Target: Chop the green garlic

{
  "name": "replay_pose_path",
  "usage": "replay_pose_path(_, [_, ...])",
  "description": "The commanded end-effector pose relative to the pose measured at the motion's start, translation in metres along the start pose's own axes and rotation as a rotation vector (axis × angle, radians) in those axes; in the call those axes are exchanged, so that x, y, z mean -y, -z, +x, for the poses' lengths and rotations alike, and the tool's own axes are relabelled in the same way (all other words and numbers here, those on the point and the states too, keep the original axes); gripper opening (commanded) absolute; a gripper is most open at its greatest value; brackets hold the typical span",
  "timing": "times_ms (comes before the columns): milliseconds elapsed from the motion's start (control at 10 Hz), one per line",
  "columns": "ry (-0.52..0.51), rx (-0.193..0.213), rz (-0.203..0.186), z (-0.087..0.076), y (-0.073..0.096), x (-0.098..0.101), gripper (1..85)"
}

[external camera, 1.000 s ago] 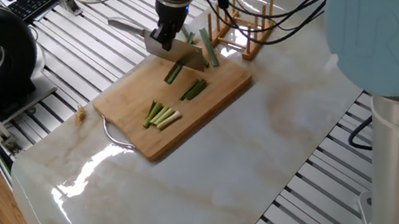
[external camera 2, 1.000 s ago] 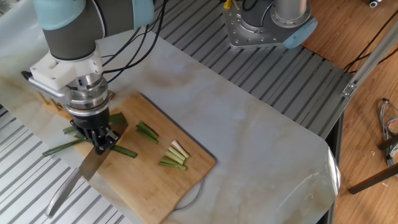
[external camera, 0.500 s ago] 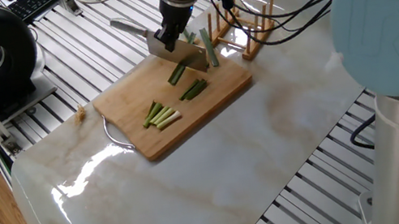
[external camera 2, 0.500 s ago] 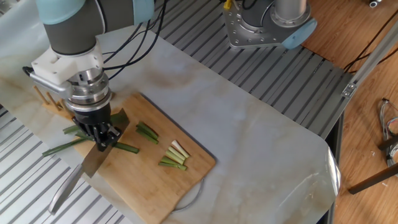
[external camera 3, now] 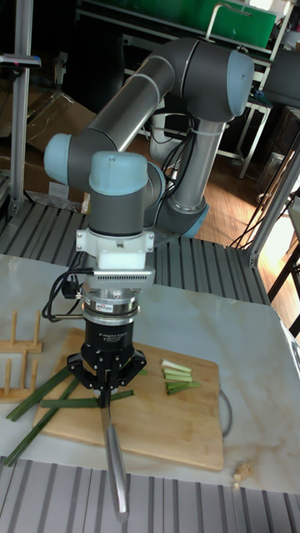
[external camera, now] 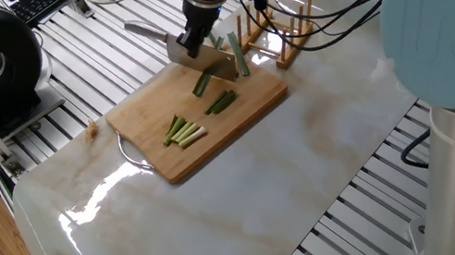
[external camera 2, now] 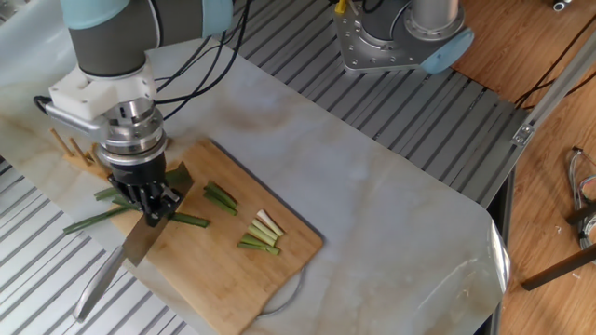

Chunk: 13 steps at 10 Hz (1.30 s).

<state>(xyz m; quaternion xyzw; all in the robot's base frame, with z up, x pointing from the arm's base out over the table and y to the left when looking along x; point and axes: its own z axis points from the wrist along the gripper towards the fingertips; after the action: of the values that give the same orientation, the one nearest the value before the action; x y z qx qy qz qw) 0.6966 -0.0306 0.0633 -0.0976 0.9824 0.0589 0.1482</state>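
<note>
On the cutting board (external camera 2: 233, 279), cut pieces (external camera 2: 261, 233) lie near its middle. Toward its far corner the gripper (external camera 2: 149, 207) is closed on the knife (external camera 2: 121, 261), blade down on the green garlic (external camera 2: 102, 219). Chopping is under way; next comes a lift and a shift along the stalk.

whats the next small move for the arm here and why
Probably press the knife down through the green garlic under it. The gripper is shut on the knife, whose blade lies across the long uncut stalks at the cutting board's edge. Only a few short pieces lie cut nearer the board's middle, so more chopping seems left.
</note>
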Motion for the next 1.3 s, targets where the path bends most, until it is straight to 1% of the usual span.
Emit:
replay_pose_path(0, [0.003, 0.040, -0.003, -0.011, 0.002, 0.000, 1.3])
replay_pose_path(200, [-0.017, 0.057, 0.006, -0.019, -0.010, -0.010, 1.3])
replay_pose_path(400, [-0.026, 0.058, 0.021, -0.021, -0.017, -0.015, 1.3])
replay_pose_path(600, [-0.022, 0.052, 0.020, -0.020, -0.014, -0.013, 1.3])
replay_pose_path(900, [-0.011, 0.033, 0.007, -0.011, 0.000, -0.007, 1.3])
replay_pose_path(1000, [-0.011, 0.028, 0.009, -0.009, 0.000, -0.005, 1.3])
replay_pose_path(1100, [-0.013, 0.028, 0.007, -0.009, -0.004, -0.004, 1.3])
replay_pose_path(1200, [-0.018, 0.034, 0.019, -0.010, -0.009, -0.004, 1.3])
